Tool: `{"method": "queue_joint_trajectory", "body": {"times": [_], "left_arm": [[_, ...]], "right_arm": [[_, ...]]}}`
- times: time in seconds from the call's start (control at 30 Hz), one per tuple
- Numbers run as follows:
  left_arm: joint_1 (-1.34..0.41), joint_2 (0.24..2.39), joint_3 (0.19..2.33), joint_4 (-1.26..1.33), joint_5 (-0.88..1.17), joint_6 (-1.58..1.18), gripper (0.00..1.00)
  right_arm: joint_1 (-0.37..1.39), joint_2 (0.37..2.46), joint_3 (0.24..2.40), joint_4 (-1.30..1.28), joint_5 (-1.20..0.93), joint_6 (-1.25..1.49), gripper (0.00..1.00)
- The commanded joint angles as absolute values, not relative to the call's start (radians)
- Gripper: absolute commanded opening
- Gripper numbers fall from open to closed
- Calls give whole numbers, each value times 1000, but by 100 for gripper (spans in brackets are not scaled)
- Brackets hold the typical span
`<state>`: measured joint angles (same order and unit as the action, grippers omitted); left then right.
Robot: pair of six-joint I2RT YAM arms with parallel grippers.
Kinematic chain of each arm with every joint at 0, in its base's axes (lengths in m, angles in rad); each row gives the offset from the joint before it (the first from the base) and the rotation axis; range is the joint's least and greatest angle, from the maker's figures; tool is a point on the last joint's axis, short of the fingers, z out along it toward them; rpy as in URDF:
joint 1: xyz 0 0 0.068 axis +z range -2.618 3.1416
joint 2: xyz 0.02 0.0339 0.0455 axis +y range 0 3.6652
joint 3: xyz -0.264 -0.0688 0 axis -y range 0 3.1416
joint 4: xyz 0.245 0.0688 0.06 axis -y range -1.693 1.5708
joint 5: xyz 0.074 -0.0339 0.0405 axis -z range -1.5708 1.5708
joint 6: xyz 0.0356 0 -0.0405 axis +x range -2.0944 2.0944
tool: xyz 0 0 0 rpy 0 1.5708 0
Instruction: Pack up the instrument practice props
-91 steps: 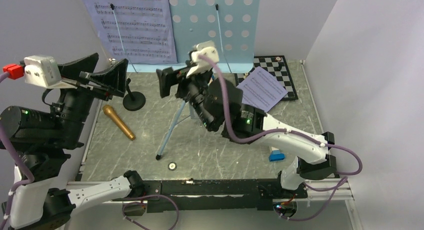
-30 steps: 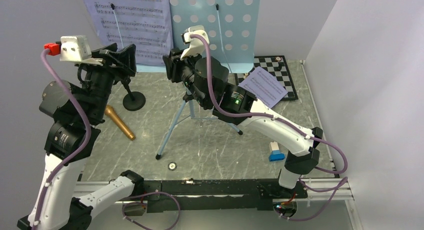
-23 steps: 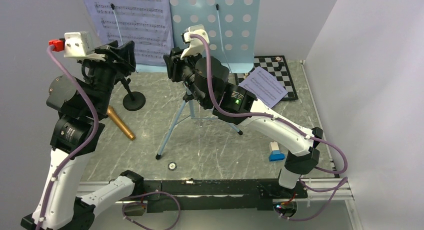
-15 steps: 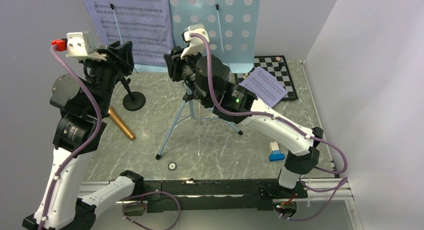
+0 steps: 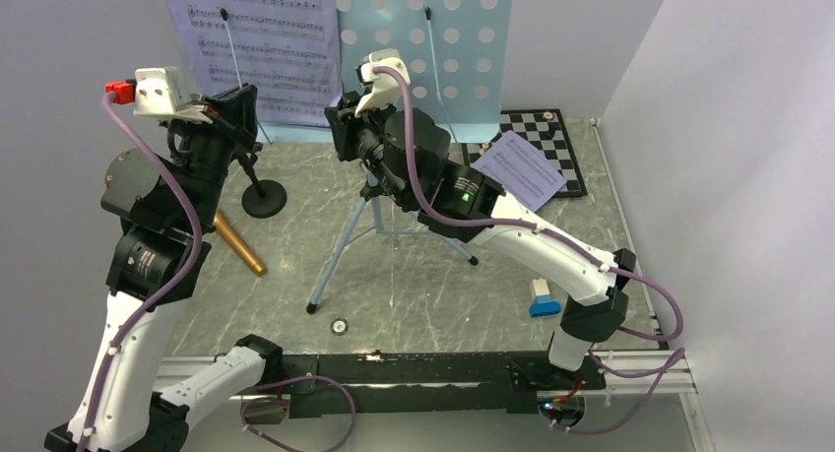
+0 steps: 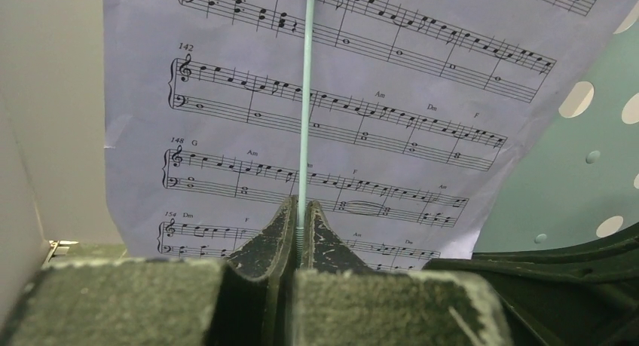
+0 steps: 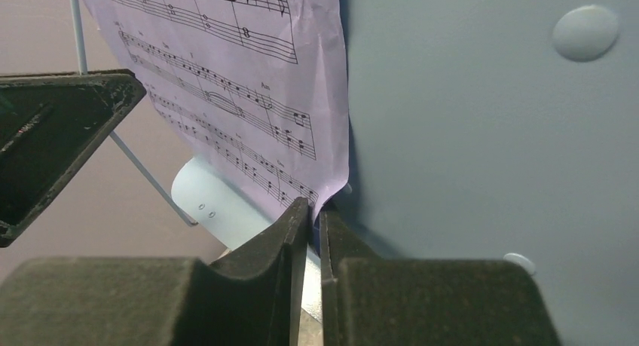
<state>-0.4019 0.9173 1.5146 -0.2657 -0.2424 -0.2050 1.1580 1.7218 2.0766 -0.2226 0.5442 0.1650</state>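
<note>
The light-blue music stand has a hole-punched desk on tripod legs. A sheet-music page stands on its left half. My left gripper is shut on the thin light-blue page-holder rod that crosses that page. My right gripper is closed to a narrow slit on the page's lower right corner, against the desk. Down on the table lie the gold-brown microphone, the black mic stand and a second page.
A chessboard lies at the back right under the loose page. A blue and white toy brick sits near the right arm's base. A small round disc lies by the front edge. Walls close in on both sides.
My left gripper has shut on the page-holder rod after edging in toward the stand. The right gripper's jaws have narrowed around the page's corner.
</note>
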Motion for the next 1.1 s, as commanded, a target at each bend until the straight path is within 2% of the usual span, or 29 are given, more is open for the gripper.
{"method": "queue_joint_trajectory", "body": {"times": [0.0, 0.07, 0.1, 0.13, 0.43, 0.63, 0.93, 0.97, 1.07], "left_arm": [[-397, 896, 1517, -214, -207, -222, 0], [-397, 894, 1516, -215, -204, -224, 0], [-397, 892, 1516, -216, -205, -225, 0], [-397, 890, 1514, -215, -206, -225, 0], [-397, 878, 1512, -216, -215, -227, 0], [-397, 866, 1497, -208, -218, -229, 0], [-397, 862, 1491, -198, -225, -224, 0], [-396, 863, 1490, -197, -224, -225, 1], [-397, 860, 1477, -191, -230, -228, 13]], "right_arm": [[1150, 1685, 2069, -181, 541, 172, 12], [1150, 1679, 2067, -181, 541, 175, 6], [1150, 1675, 2063, -182, 543, 177, 0], [1151, 1670, 2058, -182, 545, 180, 0], [1153, 1591, 2019, -188, 535, 196, 0], [1154, 1444, 1922, -170, 495, 187, 0], [1154, 1142, 1704, -192, 212, 142, 0], [1153, 1117, 1691, -199, 172, 143, 0], [1154, 1059, 1673, -245, 56, 138, 0]]}}
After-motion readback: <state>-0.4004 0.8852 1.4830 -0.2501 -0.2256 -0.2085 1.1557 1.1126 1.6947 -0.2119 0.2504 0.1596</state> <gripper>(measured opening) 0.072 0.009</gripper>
